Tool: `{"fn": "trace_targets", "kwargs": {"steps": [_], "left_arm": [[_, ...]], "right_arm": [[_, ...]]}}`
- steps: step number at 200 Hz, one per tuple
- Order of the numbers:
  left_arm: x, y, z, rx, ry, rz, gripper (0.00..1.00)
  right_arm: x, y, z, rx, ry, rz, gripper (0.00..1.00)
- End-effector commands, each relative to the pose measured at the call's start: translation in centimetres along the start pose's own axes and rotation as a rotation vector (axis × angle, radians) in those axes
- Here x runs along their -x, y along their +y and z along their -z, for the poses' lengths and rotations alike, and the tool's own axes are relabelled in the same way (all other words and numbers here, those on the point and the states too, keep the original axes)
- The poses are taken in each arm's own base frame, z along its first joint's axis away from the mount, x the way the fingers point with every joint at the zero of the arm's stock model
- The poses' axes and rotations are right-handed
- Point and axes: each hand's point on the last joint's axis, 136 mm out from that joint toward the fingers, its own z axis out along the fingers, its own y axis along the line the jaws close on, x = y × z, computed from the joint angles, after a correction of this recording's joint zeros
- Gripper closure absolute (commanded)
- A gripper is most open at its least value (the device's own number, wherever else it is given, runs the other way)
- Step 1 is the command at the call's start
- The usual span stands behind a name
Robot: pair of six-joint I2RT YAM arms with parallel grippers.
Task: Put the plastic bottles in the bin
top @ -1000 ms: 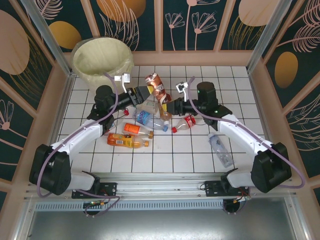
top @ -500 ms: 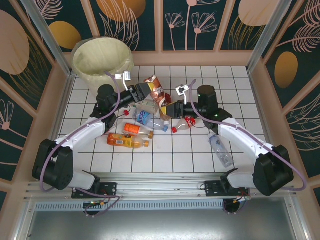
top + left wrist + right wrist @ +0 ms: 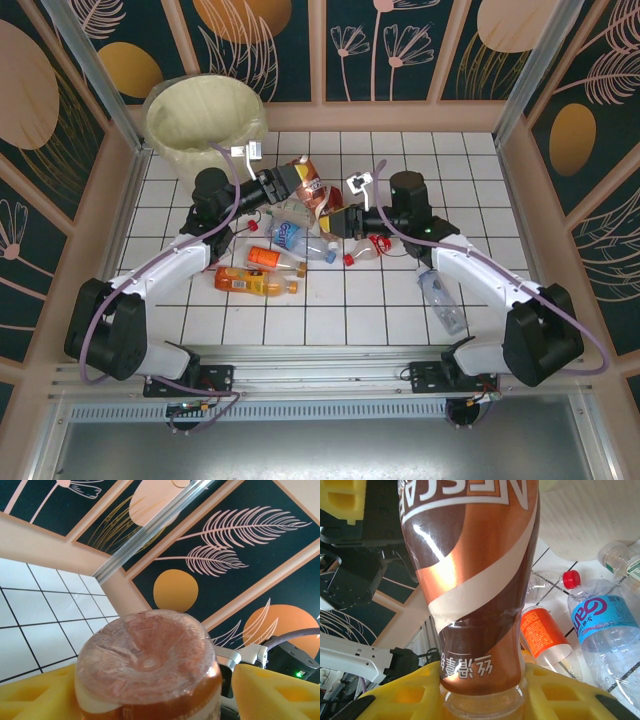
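right gripper clamps the brown bottle, left gripper still closing around it, cap hidden.

I'm seeing the bin sitting at the far-left corner of the table. Just in front of it, to its right, a raised bottle is hanging over the pile — base sitting between the pads of the left gripper, neck sitting clamped in the right gripper. Below it a cluster of bottles is lying mid-table, the nearest bottle lying crosswise at the front-left. A lone bottle is resting well to the right, beside the right arm.
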Motion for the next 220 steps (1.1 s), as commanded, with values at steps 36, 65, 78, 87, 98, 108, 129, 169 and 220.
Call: {"fn": "trace_targets", "kwargs": {"steps": [36,65,78,87,98,108,129,169,220], "left_arm": [[0.7,-1.3,-0.2,-0.013,-0.004,-0.06,0.42],[1.0,-1.5,-0.3,-0.009,0.001,-0.073,0.42],[1.2,-1.7,-0.2,0.006,0.002,-0.089,0.42],[1.2,-1.4,-0.1,0.028,0.006,-0.098,0.42],[2.1,-1.9,-0.2,0.049,-0.004,-0.127,0.43],[2.4,-1.4,-0.2,0.1,0.002,-0.142,0.43],[3.7,-1.6,-0.1,0.177,0.007,-0.209,0.42],[8.1,-3.0,0.7,0.349,-0.013,-0.404,0.4],[15.3,-3.5,3.7,0.658,-0.112,-0.616,0.39]], "right_arm": [[0.1,0.5,-0.4,0.031,-0.005,0.043,0.62],[0.1,0.6,-0.3,0.028,-0.008,0.044,0.56],[0.2,0.7,-0.2,0.026,-0.014,0.048,0.51],[0.3,0.9,0.0,0.025,-0.019,0.052,0.45],[0.5,1.3,0.3,0.025,-0.028,0.061,0.37],[0.6,1.7,0.7,0.022,-0.039,0.074,0.3],[0.8,2.2,1.5,-0.004,-0.055,0.095,0.2],[1.4,3.0,3.7,-0.092,-0.107,0.144,0.08],[1.9,4.5,6.4,-0.154,-0.183,0.203,0.04]]}}
